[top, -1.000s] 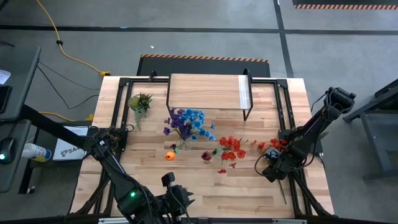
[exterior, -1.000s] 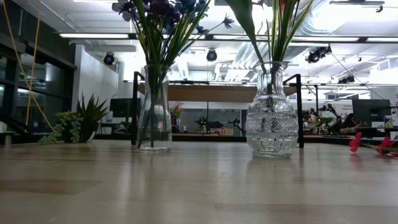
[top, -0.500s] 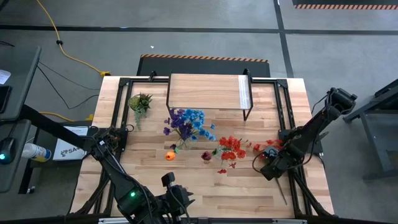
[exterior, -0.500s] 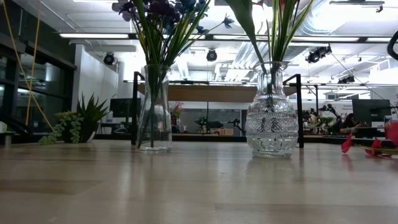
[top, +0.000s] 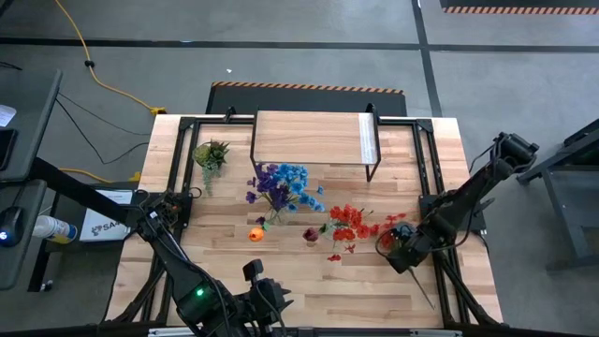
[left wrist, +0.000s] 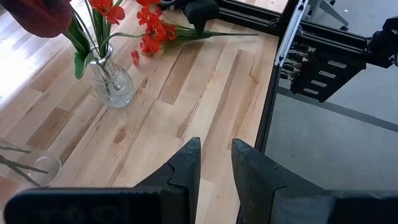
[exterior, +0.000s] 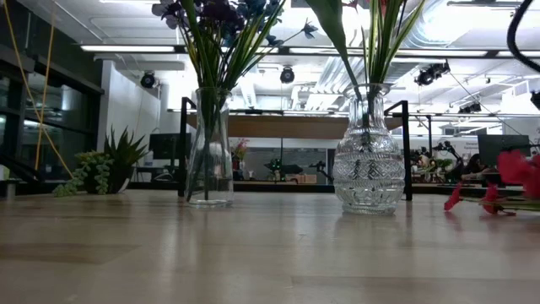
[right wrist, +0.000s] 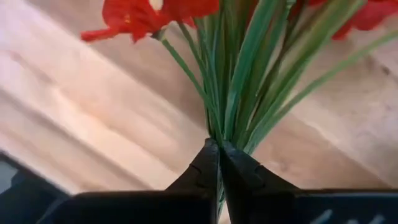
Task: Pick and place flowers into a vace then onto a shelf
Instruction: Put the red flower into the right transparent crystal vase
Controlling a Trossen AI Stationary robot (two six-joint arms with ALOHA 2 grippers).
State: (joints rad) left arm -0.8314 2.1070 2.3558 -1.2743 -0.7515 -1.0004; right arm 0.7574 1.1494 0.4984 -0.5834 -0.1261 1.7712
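Note:
My right gripper [top: 397, 253] is near the table's right edge, shut on a bunch of red flowers [top: 393, 230] with green stems. The blooms [exterior: 513, 167] point toward the round glass vase [exterior: 367, 165], which holds more red flowers [top: 346, 221]. A tall clear vase [exterior: 209, 152] holds blue and purple flowers [top: 284, 182]. An orange bloom [top: 255, 234] and a maroon one [top: 311, 234] stand in the vases. The shelf [top: 314, 139] stands at the far edge. My left gripper [left wrist: 216, 149] waits at the near edge, open a little and holding nothing. My right gripper pinches the bundle of green stems [right wrist: 222, 127] between its two fingers, below the blooms. The stems lie roughly level and the fingers point nearly straight down, so the fingers cross them. The red blooms [exterior: 513, 167] are held above the tabletop, with some petals drooping.
A small green spiky plant [top: 211, 153] sits at the far left. A red bloom [top: 334, 256] hangs from the flowers in the round vase. Black frame rails [top: 426, 168] run along the table's right side. Bare wood [top: 309, 281] lies toward the near edge.
My right gripper has moved a little toward the table's left, toward the round vase, carrying the red flowers. Their blooms lay low by the tabletop a second ago and now stand higher and nearer the vase.

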